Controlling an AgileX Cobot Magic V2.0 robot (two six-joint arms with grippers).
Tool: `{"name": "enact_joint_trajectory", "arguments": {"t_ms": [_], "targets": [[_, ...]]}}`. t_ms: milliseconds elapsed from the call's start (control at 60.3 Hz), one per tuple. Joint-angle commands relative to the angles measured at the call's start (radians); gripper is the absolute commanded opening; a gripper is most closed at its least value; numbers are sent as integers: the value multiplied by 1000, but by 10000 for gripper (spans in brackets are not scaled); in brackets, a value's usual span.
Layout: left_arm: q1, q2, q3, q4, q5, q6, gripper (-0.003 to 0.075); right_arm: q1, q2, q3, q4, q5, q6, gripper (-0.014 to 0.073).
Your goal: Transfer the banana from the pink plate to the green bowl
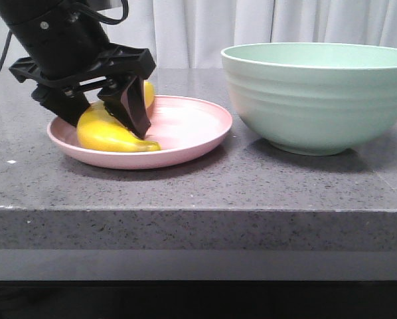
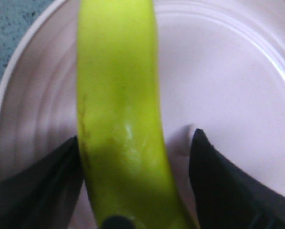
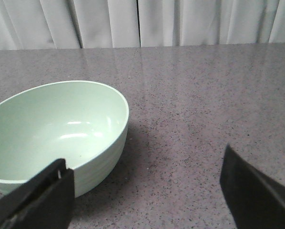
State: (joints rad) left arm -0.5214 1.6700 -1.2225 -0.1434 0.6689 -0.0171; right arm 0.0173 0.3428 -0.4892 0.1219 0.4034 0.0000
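Observation:
The yellow banana [image 1: 109, 133] lies on the left side of the pink plate [image 1: 198, 143]. My left gripper [image 1: 105, 123] is lowered over the banana with a black finger on each side, open. In the left wrist view the banana [image 2: 116, 95] runs between the fingers on the plate [image 2: 228, 86]. One finger [image 2: 37, 191] touches its side and the other [image 2: 228, 191] stands a small gap away. The green bowl [image 1: 318, 100] stands empty to the right of the plate. My right gripper [image 3: 144, 160] is open and empty beside the bowl [image 3: 52, 129], and does not show in the front view.
The grey speckled table [image 1: 205, 193] has its front edge close below the plate and bowl. A white curtain [image 1: 285, 20] hangs behind the table. A narrow gap of table separates plate and bowl.

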Motion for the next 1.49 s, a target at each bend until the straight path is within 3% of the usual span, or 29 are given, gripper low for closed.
{"name": "enact_joint_trajectory", "arguments": {"t_ms": [0, 232, 365, 464, 564, 680, 796, 945, 1144, 1260, 1475], "targets": [[-6, -39, -30, -9, -69, -9, 340, -5, 14, -31, 1, -73, -7, 632], [-6, -39, -41, 17, -184, -9, 152, -5, 14, -31, 1, -73, -7, 632], [-6, -67, -118, 22, -153, -7, 132, -5, 14, -31, 14, -69, -7, 632], [-25, -108, -163, 22, -122, -3, 132, -5, 22, -33, 93, -66, -7, 632], [-76, -168, -183, 22, -115, 2, 133, -5, 60, -45, 247, -64, -7, 632], [-167, -231, -185, 22, -113, 2, 133, -4, 147, -64, 516, -59, -11, 632], [-263, -274, -185, 22, -109, 2, 133, 5, 233, -90, 722, -37, -89, 632], [-358, -300, -185, 22, -73, 2, 133, 37, 345, -147, 1073, 47, -345, 631], [-391, -300, -185, 22, -49, 2, 133, 48, 459, -197, 1513, 216, -713, 631], [-395, -300, -185, 22, -49, 2, 133, 48, 531, -203, 1683, 271, -846, 631], [-395, -300, -185, 22, -51, 2, 133, 48, 670, -203, 1779, 431, -911, 631]]}}
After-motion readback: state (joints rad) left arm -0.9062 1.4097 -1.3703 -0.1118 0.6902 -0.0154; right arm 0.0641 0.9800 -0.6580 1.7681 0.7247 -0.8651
